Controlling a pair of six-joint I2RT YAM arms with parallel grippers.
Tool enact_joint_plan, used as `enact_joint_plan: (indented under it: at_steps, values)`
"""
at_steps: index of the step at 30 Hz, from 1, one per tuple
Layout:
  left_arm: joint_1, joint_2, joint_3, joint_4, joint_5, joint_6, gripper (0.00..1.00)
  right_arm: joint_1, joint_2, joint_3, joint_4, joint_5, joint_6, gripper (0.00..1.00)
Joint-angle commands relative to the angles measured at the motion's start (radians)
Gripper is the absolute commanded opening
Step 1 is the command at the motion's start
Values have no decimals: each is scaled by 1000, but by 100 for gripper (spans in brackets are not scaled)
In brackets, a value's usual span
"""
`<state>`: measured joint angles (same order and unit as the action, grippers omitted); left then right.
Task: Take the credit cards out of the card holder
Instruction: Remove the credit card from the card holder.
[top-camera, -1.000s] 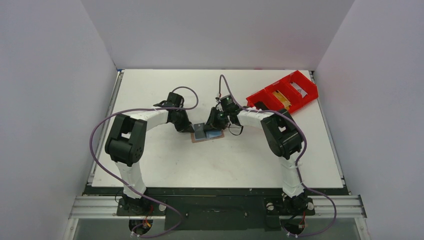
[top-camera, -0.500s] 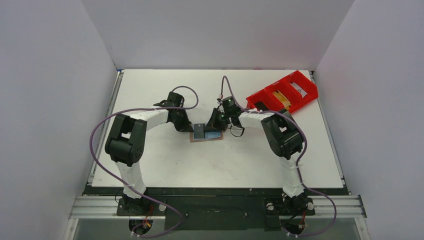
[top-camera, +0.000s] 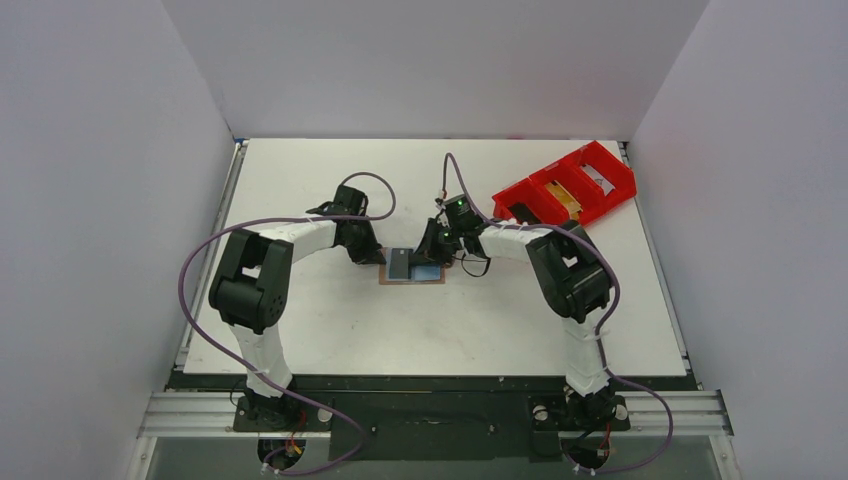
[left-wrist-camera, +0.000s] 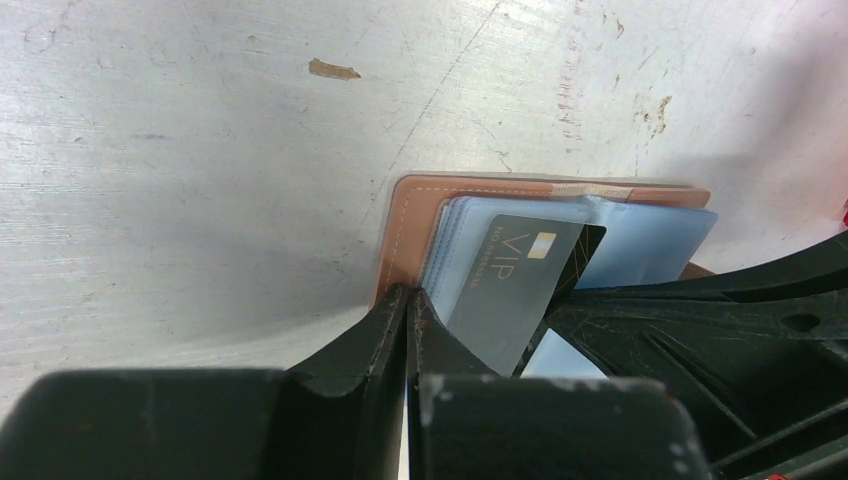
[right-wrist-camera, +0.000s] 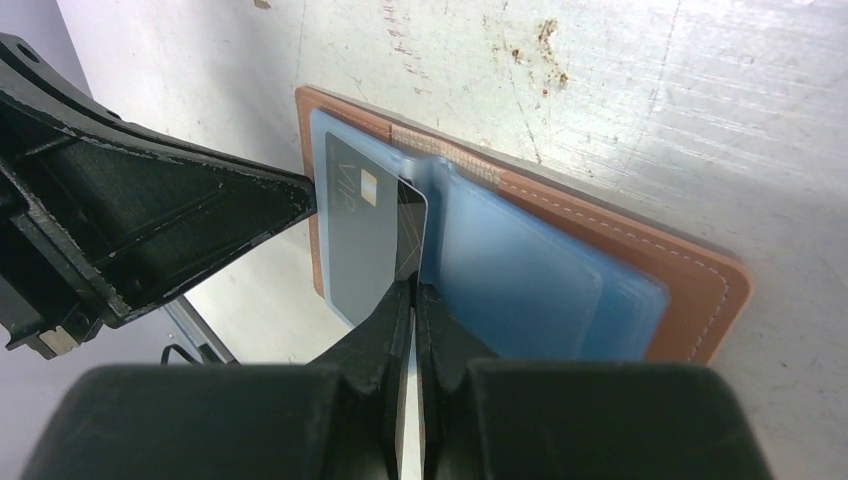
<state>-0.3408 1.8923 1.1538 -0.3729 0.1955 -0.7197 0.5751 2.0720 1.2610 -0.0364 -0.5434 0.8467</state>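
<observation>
Top: card holder (top-camera: 412, 268) lies open mid-table, well apart from the red tray (top-camera: 565, 185) at the far right corner.
Left wrist: left gripper (left-wrist-camera: 407, 312) closed, tips against the card holder's tan edge.
Right wrist: right gripper (right-wrist-camera: 412, 300) pinched shut on the edge of the dark VIP card (right-wrist-camera: 365, 230).

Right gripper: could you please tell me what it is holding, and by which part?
The right gripper pinches the dark VIP card at its right-hand long edge.
</observation>
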Motion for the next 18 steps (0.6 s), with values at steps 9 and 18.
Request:
enact_joint_plan:
  at_steps: [9, 18]
  values:
    - [8, 78, -72, -114, -146, 57, 0, -38, -78, -38, -56, 62, -65, 0]
    - [5, 70, -63, -112, -139, 55, 0, -58, -92, -61, -43, 25, -65, 0]
